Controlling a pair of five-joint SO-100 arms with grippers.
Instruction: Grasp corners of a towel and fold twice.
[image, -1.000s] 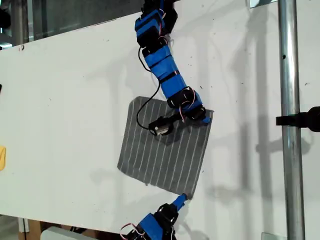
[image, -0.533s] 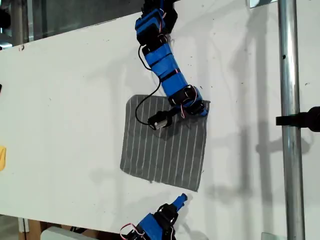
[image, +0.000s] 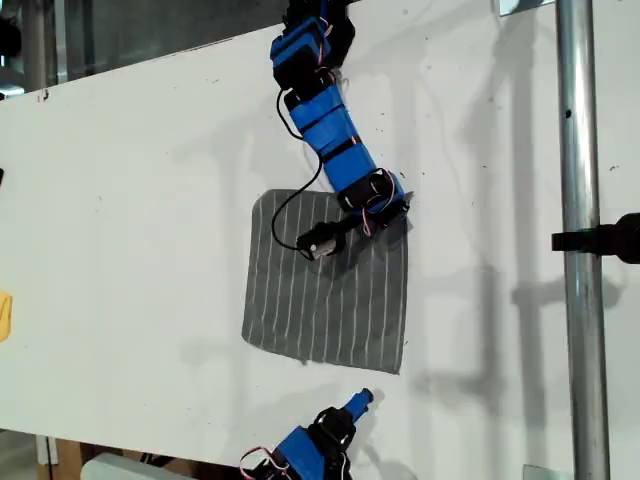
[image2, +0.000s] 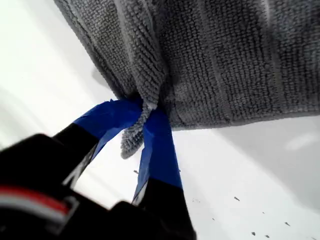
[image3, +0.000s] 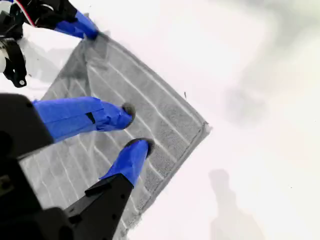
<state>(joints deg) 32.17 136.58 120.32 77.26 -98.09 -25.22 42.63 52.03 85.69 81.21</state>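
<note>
Nearest us, at six o'clock in the exterior view, my second gripper hangs with jaws parted, empty, above the towel at table centre. Farther off, at the towel's one o'clock corner, my first gripper pinches the fabric.

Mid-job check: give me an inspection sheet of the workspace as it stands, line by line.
Surface: white table, small dark specks.
Job's things: grey striped towel lies mostly flat; one corner is pinched up.
Clutter: a yellow object at the exterior view's left edge.
Hands: my first hand is shut on that corner; my second hand is open above the towel's edge, holding nothing.
Cables: a black cable loops from the first arm over the towel.
Surroundings: metal pole with a black clamp at the exterior view's right.
</note>
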